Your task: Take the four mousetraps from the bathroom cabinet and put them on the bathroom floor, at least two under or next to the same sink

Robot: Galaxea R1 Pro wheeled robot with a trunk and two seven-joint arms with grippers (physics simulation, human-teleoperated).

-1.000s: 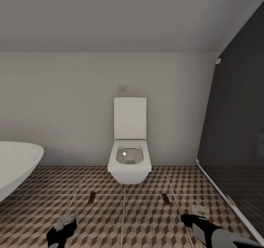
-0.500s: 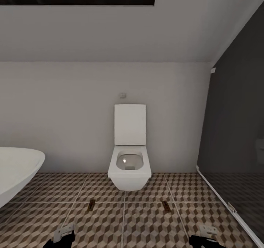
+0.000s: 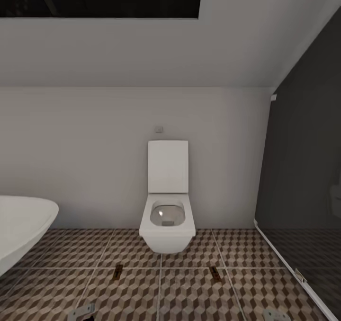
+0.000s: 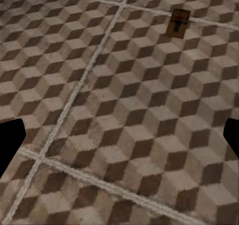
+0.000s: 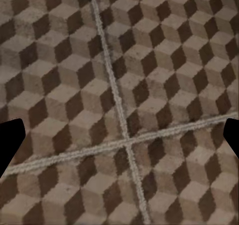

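Patterned cube tiles spread across the bathroom floor, brown, beige and white with pale grout, running up to a plain grey-white wall where a white wall-hung toilet sits with its lid up and a small flush plate above it. Off to the robot's left, the rim of a white oval bathtub curves in; on the right, a dark glass partition closes off the corner. Now look at the floor in front of the toilet: two mousetraps lie flat there, one mousetrap to the left and another mousetrap to the right, well apart, each near a grout line. So two are down on the tile, but no sink shows near them, so I'd judge the sink condition is yet to be met. The left wrist camera picks out a trap too, lying just beside a grout line, away from the left gripper, whose dark fingertips sit wide apart with nothing between them. Same story for the right gripper: spread wide over bare tile and a grout crossing, carrying nothing. Both hang low and empty, which to me reads as being between trips, with the cabinet the next stop.
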